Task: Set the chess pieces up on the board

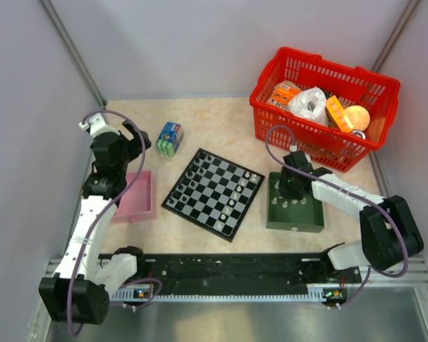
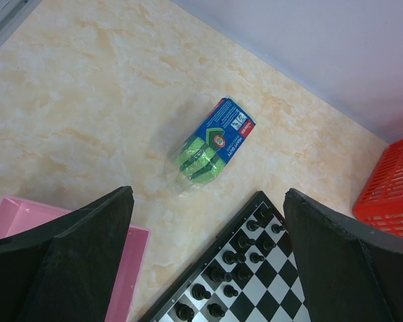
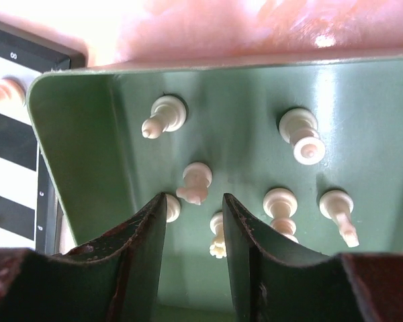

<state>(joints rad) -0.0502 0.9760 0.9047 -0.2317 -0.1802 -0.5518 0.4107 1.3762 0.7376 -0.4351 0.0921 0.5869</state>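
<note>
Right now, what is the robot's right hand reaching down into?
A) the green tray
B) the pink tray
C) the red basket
A. The right hand points down into the green tray, where loose white chess pieces lie on the bottom.

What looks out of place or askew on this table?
The board lies askew, turned cornerwise to the table edges. A blue-and-green packet beside its far corner does not belong to chess. Nothing looks spilled or damaged.
</note>
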